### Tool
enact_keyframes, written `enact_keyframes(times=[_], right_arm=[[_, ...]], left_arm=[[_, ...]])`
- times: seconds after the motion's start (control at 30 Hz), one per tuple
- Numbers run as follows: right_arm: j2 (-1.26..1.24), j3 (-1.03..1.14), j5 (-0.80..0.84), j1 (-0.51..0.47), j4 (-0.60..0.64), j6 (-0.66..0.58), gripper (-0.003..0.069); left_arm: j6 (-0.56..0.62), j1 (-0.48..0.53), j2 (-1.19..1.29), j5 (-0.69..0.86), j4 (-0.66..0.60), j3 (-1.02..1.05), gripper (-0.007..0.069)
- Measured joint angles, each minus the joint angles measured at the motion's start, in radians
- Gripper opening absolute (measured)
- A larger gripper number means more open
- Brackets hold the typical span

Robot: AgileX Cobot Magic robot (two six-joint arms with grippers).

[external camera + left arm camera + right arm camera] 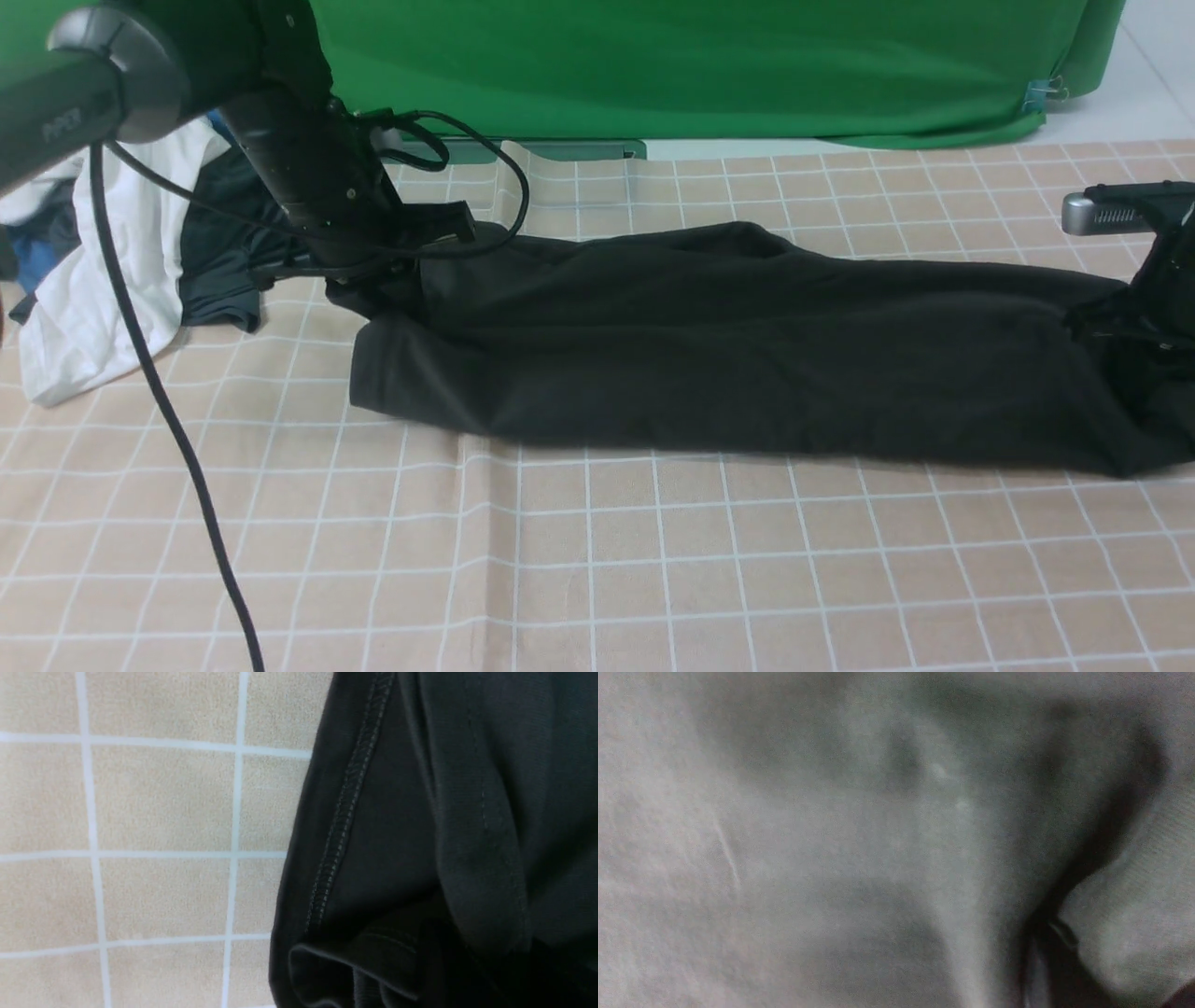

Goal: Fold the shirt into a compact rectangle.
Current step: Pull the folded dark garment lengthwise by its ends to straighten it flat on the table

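At the far left of the table we recorded a crumpled white shirt [84, 308] with a dark grey-green shirt [219, 271] bunched just beside it, both lying clear of the work. A black cable [168, 411] hung from the left arm and crossed the checked tablecloth [653, 560] in front of them. The left gripper [373, 266] was lowered onto the left end of the shirt [747, 355]. Its fingers were buried in the cloth, closed together and clamped on that end, where the fabric gathered up toward it. The left wrist view confirmed a stitched hem [341, 821] running along the garment's edge over the tablecloth. The black garment itself lay stretched in a long, loosely creased band across the middle of the table, reaching from one gripper to the other, before a green backdrop [700, 65]. At the right edge the right gripper [1144, 299] sat in bunched cloth, likewise closed on the garment's right end. The right wrist view was filled with fabric at close range.
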Motion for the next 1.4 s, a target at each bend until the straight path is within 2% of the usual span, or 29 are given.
enact_keyframes(times=[0.13,0.33,0.43,0.47,0.5,0.53,0.67,0.77,1.0,1.23,1.4], right_arm=[[-0.008,0.0,0.011,0.0,0.0,0.0,0.0049],[-0.015,0.0,-0.029,0.0,-0.111,0.078,0.0049],[-0.014,0.0,-0.053,-0.002,-0.147,0.107,0.0084],[-0.012,0.0,-0.066,-0.007,-0.152,0.114,0.0123],[-0.009,0.0,-0.078,-0.011,-0.156,0.128,0.0193],[-0.008,0.0,-0.082,-0.013,-0.157,0.131,0.0222],[-0.007,0.0,-0.096,-0.042,-0.159,0.166,0.0556],[-0.007,0.0,-0.097,-0.069,-0.159,0.172,0.0626],[0.02,0.0,-0.107,-0.129,-0.158,0.182,0.0603],[0.072,-0.014,-0.102,-0.136,-0.12,0.172,0.0601],[0.074,-0.02,-0.102,-0.136,-0.109,0.15,0.0544]], left_arm=[[0.0,0.009,-0.011,0.003,0.028,0.0,0.0031],[0.005,0.053,0.014,-0.048,-0.059,0.002,0.0031],[0.011,0.052,0.032,-0.061,-0.066,0.003,0.0031],[0.013,0.052,0.04,-0.071,-0.07,0.004,0.0031],[0.014,0.052,0.049,-0.079,-0.073,0.005,0.0031],[0.014,0.052,0.052,-0.081,-0.075,0.005,0.0031],[0.016,0.052,0.065,-0.094,-0.076,0.006,0.0031],[0.022,0.052,0.065,-0.095,-0.076,0.006,0.0031],[0.032,0.052,0.065,-0.095,-0.076,0.006,0.0031],[0.041,0.052,0.065,-0.099,-0.076,0.006,0.0031],[0.046,0.052,0.065,-0.099,-0.076,0.006,0.0032]])
